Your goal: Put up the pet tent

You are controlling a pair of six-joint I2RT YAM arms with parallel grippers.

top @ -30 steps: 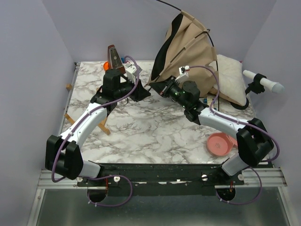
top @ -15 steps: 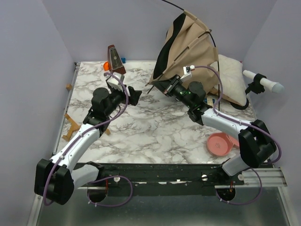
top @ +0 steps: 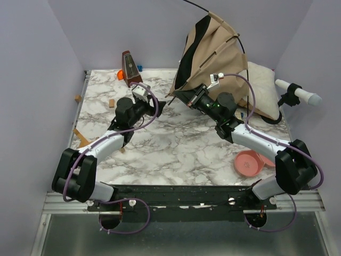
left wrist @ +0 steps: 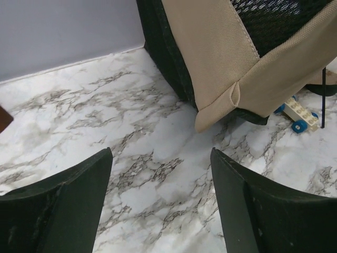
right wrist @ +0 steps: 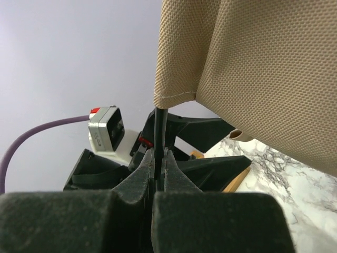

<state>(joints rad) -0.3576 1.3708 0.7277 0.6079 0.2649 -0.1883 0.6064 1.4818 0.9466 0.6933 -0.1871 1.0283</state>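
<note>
The pet tent [top: 213, 48] is tan fabric with black lining and stands half collapsed at the back right, thin black poles sticking out of it. My right gripper [top: 184, 97] is at its lower left corner. In the right wrist view it [right wrist: 158, 153] is shut on a thin black pole [right wrist: 159, 126] that comes out of a tan fabric sleeve [right wrist: 253, 68]. My left gripper [top: 161, 101] is open and empty just left of that corner. In the left wrist view it [left wrist: 160, 179] hovers over the marble, short of the tent's hem [left wrist: 231, 68].
A metronome [top: 129, 68] stands at the back by an orange item [top: 121, 74]. A white pillow [top: 264, 85] lies behind the tent, a lint roller [top: 298, 93] at far right. A pink bowl [top: 250, 162] sits front right. Wooden pieces [top: 80, 136] lie left. A small toy car [left wrist: 297, 113] sits by the hem.
My left arm drew back from the tent corner, then reached toward it again with its elbow lower. My right gripper kept its hold on the pole and shifted slightly right.
</note>
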